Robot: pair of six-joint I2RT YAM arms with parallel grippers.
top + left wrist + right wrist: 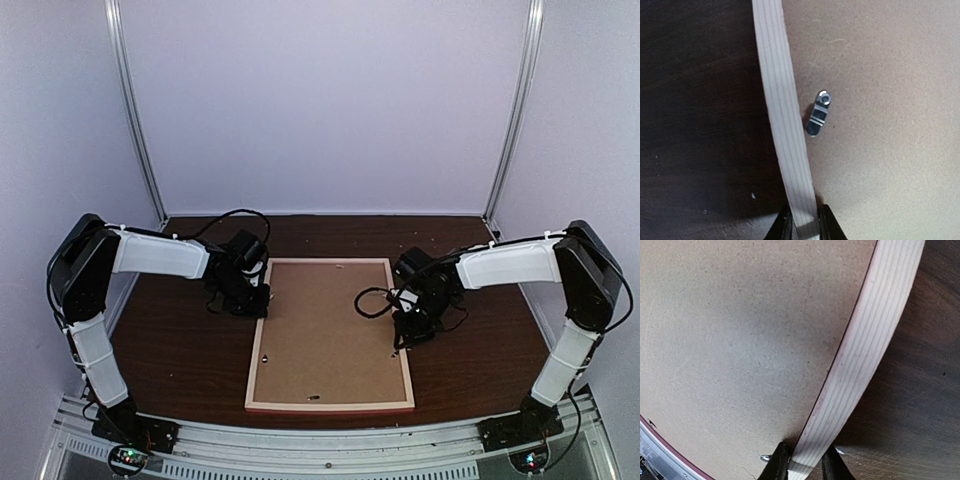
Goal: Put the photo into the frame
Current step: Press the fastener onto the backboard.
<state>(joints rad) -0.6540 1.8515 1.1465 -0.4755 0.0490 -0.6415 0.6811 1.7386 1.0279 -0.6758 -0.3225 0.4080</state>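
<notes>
The frame lies face down in the middle of the table, and a plain brown backing board fills its back. The photo is hidden. My left gripper is at the frame's left side. In the left wrist view it is shut on the pale striped edge of the frame. My right gripper is at the frame's right side. The right wrist view shows it with a finger pressed against each side of the frame's edge.
A small metal turn clip lies on the backing board just inside the left edge. Another clip shows beside the right gripper's inner finger. The frame rests on a dark wooden table, with white walls on three sides.
</notes>
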